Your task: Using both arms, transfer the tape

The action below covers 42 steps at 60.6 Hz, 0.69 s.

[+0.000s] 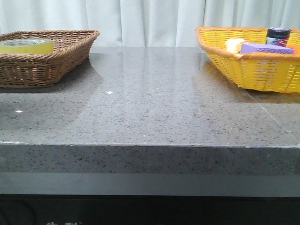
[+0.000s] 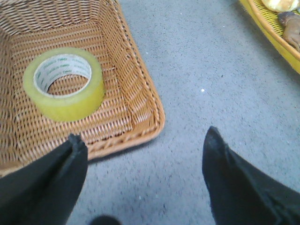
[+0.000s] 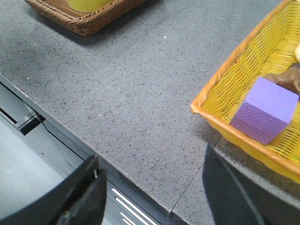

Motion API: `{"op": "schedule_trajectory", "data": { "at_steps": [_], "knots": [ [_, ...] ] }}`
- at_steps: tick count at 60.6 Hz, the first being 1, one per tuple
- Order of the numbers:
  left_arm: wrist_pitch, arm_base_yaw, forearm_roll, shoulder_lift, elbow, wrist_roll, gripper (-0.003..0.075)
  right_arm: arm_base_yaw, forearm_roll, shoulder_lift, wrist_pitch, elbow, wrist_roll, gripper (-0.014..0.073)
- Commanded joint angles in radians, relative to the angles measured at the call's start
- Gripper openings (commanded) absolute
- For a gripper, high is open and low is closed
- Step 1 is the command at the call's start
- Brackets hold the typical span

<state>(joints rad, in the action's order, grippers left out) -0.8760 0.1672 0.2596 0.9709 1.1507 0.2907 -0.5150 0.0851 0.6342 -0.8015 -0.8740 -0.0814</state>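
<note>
Tape (image 2: 64, 82) lies flat in your brown basket (image 2: 140, 101) on the speckled grey surface (image 1: 154, 98); a yellow basket (image 1: 253, 70) sits opposite, white curtains (image 1: 150, 18) behind. Your left claw (image 2: 140, 180) and right claw (image 3: 154, 197) both hang apart, holding nothing.

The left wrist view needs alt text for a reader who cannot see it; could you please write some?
A roll of yellow tape lies flat inside a brown wicker basket on a grey speckled table. The open left gripper hovers near the basket's corner, holding nothing, and a yellow basket's edge shows at the far side.
</note>
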Motion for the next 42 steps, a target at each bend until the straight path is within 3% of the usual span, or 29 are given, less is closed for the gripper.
{"op": "schedule_trajectory", "data": {
  "at_steps": [1,14,29,35,42],
  "knots": [
    [0.126,-0.001,0.026,-0.125,-0.1,0.006,0.0514,0.007,0.006,-0.001,0.06,-0.022,-0.003,0.0464],
    [0.158,-0.001,0.03,-0.372,-0.337,0.006,0.0514,0.007,0.006,-0.001,0.045,-0.022,-0.003,0.0464],
    [0.167,-0.001,0.03,-0.497,-0.427,0.006,0.0504,0.007,0.006,-0.001,0.03,-0.022,-0.003,0.0458],
    [0.176,-0.001,0.03,-0.497,-0.427,0.006,0.0407,0.007,0.006,-0.001,0.03,-0.022,-0.003,0.0356],
    [0.191,-0.001,0.031,-0.497,-0.427,0.006,0.0222,0.007,0.006,-0.001,0.028,-0.022,-0.003,0.0156]
  ]
}}
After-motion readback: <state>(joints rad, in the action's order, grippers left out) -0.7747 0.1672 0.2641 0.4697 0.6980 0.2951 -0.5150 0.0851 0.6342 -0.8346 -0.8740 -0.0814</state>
